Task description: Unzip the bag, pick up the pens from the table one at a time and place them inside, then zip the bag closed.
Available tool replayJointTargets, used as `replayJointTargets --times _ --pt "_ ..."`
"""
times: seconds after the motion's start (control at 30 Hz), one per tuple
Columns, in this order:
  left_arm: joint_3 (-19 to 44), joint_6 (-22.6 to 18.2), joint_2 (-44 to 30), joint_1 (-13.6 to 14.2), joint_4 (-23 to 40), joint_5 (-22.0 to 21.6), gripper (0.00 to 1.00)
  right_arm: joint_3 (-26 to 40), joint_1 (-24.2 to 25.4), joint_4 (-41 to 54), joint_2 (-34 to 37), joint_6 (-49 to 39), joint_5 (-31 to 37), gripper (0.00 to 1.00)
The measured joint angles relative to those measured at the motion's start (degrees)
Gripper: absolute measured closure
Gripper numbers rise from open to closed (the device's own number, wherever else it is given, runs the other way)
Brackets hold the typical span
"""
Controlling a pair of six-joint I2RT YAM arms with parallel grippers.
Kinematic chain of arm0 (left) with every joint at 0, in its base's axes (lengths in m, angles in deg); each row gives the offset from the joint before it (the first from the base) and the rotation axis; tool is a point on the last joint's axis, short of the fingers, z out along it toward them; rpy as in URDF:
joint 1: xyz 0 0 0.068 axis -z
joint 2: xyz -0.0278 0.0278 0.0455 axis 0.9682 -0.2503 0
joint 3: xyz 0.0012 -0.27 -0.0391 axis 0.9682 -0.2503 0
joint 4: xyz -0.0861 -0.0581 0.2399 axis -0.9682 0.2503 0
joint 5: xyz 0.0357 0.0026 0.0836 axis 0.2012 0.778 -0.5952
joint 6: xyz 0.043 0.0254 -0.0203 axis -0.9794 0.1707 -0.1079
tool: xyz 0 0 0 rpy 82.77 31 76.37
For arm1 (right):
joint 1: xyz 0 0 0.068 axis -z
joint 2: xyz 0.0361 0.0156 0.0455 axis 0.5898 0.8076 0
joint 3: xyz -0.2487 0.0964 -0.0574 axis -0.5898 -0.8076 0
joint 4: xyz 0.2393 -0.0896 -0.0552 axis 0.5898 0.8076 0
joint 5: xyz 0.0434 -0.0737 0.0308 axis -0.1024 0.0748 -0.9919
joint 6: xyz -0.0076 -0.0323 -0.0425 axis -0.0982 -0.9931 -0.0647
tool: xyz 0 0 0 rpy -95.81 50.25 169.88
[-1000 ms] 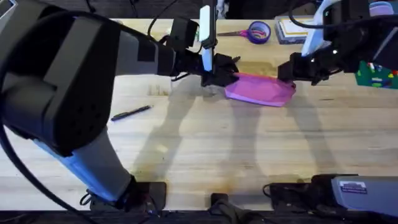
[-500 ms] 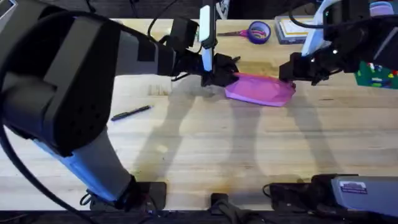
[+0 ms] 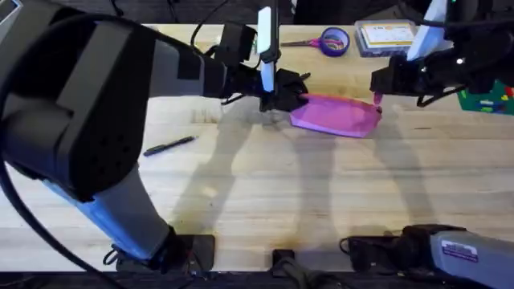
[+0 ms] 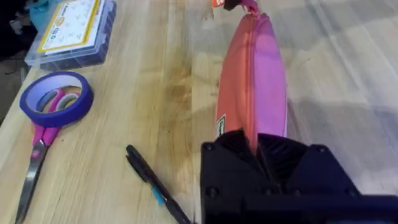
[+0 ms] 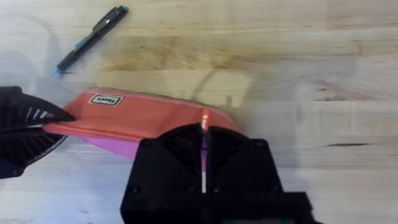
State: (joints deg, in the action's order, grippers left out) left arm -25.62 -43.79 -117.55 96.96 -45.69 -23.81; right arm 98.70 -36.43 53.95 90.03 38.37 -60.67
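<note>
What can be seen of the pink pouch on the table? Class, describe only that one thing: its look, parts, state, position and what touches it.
The bag is a soft, oblong fabric pouch, pink on one face and more coral-orange on the other in the wrist views, with a small label near one end. Its top zipper looks closed along the visible length. It lies on the table toward the far side, between the arms. The left gripper is clamped on one end; the right gripper pinches the zipper pull at the other.

Clutter at the far edge

1 roll of purple tape [image 4: 56, 98] lies over the pink-handled scissors [image 4: 35, 158]; a clear box [image 4: 71, 34] with a yellow label sits near; green blocks [image 3: 487, 97] farther right.
</note>
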Motion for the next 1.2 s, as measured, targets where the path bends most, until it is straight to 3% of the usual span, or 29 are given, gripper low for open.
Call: replayJointTargets --times 0.33,0.87,1.2 --pt "0.0 0.0 0.0 0.0 0.0 0.0 0.958 0.0 -0.4 0.3 0.0 0.0 -4.9 0.969" --pt "0.0 0.0 0.0 0.0 0.0 -0.1 0.958 0.0 -13.3 -6.2 0.3 6.2 -6.0 0.968" --pt "0.0 0.0 0.0 0.0 0.0 0.0 0.958 0.0 -18.9 -12.8 5.4 12.5 -6.4 0.968"
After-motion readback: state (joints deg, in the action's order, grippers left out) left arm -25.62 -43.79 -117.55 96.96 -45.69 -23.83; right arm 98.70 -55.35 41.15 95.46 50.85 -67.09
